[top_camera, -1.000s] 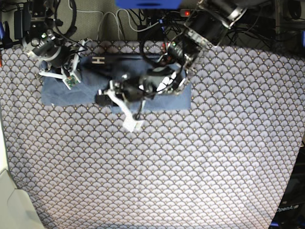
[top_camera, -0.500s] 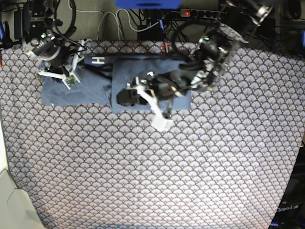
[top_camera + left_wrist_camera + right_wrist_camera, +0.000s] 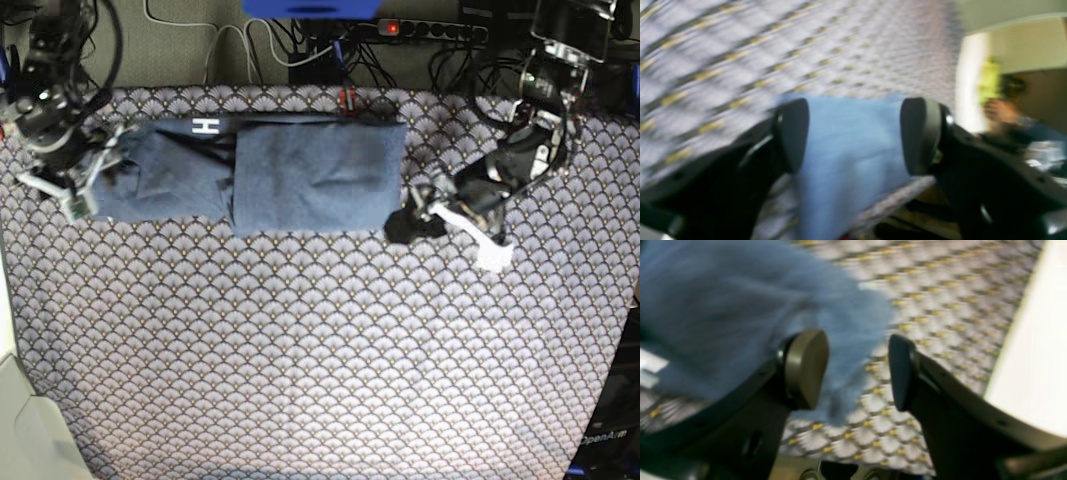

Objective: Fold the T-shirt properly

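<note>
The slate-blue T-shirt (image 3: 300, 175) lies as a long flat band across the far part of the table, with a folded panel on its right half and a white letter "H" at its top edge. My left gripper (image 3: 408, 226) is open and empty just off the shirt's right edge. In the left wrist view (image 3: 857, 133) the shirt (image 3: 843, 143) shows between the fingers. My right gripper (image 3: 85, 195) is open at the shirt's left end. In the right wrist view (image 3: 853, 370) the shirt's edge (image 3: 740, 306) lies under its left finger.
The grey scallop-patterned tablecloth (image 3: 320, 350) covers the table. Cables and a power strip (image 3: 420, 30) run along the back edge. A white surface (image 3: 25, 430) stands at the front left corner.
My left arm has swung right, off the shirt to beyond its right edge. My right arm has moved left to the shirt's left end. The shirt now lies uncovered.
</note>
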Robot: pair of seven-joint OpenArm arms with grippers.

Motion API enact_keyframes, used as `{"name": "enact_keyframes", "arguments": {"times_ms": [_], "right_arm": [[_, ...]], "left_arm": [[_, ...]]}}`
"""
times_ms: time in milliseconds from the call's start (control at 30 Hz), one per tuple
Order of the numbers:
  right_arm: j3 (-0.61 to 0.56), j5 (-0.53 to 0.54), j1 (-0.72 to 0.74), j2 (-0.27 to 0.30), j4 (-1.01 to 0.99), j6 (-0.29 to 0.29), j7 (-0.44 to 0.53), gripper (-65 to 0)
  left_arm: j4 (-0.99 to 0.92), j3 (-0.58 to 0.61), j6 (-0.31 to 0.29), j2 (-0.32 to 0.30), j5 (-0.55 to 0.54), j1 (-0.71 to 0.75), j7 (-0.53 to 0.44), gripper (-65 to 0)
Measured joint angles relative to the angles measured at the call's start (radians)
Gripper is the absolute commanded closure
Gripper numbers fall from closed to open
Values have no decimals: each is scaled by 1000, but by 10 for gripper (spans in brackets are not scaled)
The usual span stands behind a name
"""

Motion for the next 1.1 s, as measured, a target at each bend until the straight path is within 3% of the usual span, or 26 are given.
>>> {"name": "enact_keyframes", "arguments": {"times_ms": [167, 367, 600, 1100], "right_arm": [[34, 3, 107, -3, -53, 0, -121, -337], [56, 3, 168, 1, -181, 0, -188, -337], [60, 8, 180, -34, -204, 0, -180, -337], [109, 10, 227, -28, -345, 0, -167, -337]], "left_arm": [[-1, 2, -8, 7, 86, 35, 8, -426], [3, 2, -7, 12, 90, 39, 4, -426], [3, -2, -8, 12, 90, 34, 4, -426], [3, -1, -3, 11, 93, 18, 5, -426]]}}
